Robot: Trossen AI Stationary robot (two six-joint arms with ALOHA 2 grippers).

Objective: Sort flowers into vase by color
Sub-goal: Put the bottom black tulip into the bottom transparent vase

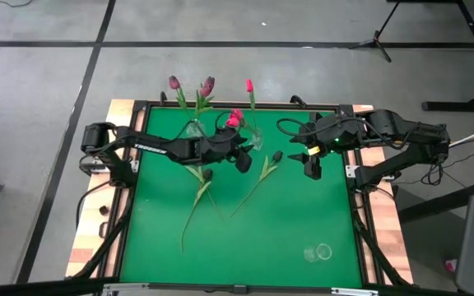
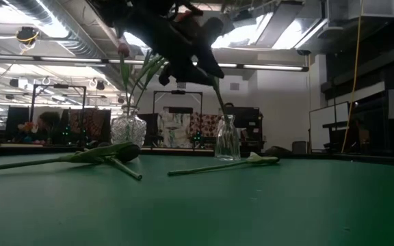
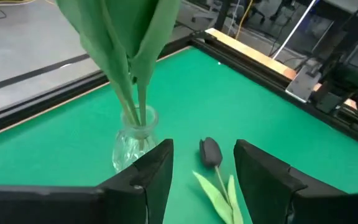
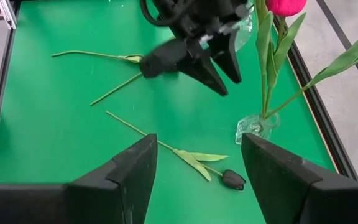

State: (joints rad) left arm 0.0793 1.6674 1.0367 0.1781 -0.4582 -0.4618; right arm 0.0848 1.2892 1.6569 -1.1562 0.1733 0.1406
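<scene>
You are looking at a left gripper hovering mid-mat, fingers spread and holding nothing, above a dark flower lying flat. The right gripper is waiting partly open, empty, toward the right edge. Two vases by the far rim are holding purple and pink flowers; a second dark flower is lying on the green mat, whose near half offers open room.

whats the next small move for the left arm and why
Probably lower the left gripper onto the dark flower lying on the green table. Its fingers are open with nothing between them, and the dark bud lies in line with the gap, beside the glass vase.
</scene>
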